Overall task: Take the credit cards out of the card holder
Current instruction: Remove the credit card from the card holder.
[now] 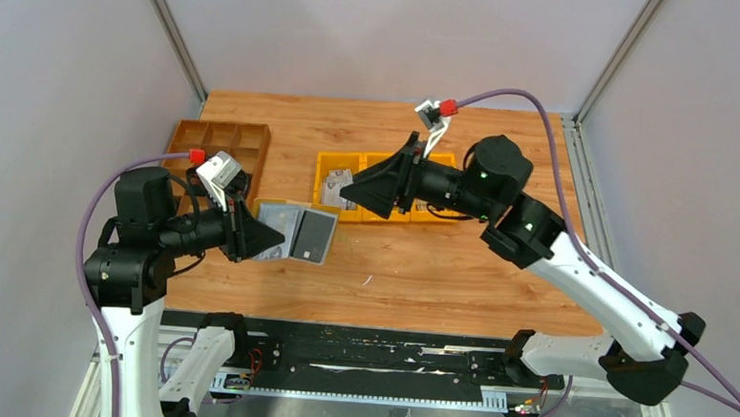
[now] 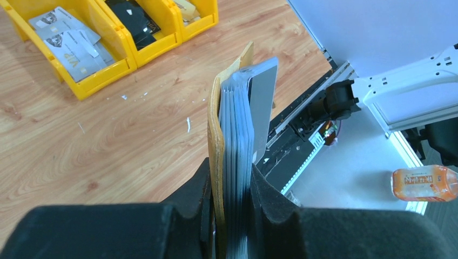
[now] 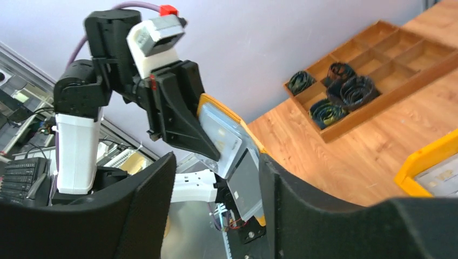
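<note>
Over a wood-grain table (image 1: 420, 268) walled in pale grey (image 1: 385, 28), with yellow bins (image 1: 323, 158) and a brown tray (image 1: 219, 124) at the back, the left gripper (image 2: 231, 178) clamps the wallet (image 2: 215, 135), cards (image 2: 237, 118) inside, while the right gripper (image 3: 216, 159) gapes empty nearby.

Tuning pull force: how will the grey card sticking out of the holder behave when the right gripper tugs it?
The card looks thin, flat and glossy, so it is probably stiff and light but slippery to pinch. It sits packed tight in the holder, which the left gripper clamps, so it may stick at first or tug the holder along.
</note>
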Robot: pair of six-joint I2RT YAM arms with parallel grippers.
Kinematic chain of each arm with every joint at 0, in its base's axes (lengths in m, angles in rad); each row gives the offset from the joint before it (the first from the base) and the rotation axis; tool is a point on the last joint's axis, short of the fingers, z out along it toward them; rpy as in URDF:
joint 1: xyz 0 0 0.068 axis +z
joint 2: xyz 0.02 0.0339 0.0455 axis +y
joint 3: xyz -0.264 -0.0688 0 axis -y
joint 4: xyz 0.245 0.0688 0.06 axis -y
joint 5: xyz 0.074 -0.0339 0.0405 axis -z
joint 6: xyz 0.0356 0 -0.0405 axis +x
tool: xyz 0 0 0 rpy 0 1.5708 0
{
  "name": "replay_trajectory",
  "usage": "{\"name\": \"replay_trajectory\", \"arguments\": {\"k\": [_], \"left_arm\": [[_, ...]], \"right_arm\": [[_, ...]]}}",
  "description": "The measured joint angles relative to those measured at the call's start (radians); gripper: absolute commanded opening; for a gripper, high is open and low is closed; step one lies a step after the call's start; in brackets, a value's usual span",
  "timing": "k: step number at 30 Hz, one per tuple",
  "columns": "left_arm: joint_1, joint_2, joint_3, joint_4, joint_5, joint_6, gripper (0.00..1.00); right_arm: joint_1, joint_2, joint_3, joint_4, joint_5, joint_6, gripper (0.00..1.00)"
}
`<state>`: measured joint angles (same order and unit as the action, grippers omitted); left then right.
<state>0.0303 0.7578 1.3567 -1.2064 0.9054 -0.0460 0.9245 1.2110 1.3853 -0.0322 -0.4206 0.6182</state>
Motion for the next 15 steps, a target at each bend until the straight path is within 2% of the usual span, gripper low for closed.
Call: {"name": "replay_trajectory", "arguments": {"k": [5,9,15], "left_arm": [[0.000,-0.002,0.001,0.000,-0.011,-0.007,0.00],[0.000,-0.002,0.008,0.000,-0.020,-0.010,0.00],[0.000,-0.002,0.032,0.000,0.005,-0.014,0.01]], "right_arm": [[0.066,-0.035,0.015,-0.003,0.017,-0.035,0.57],[0.165,0.055,0.024,0.013,-0.012,-0.012,0.56],[0.201,0.143,-0.068,0.071,-0.036,0.080,0.55]]}}
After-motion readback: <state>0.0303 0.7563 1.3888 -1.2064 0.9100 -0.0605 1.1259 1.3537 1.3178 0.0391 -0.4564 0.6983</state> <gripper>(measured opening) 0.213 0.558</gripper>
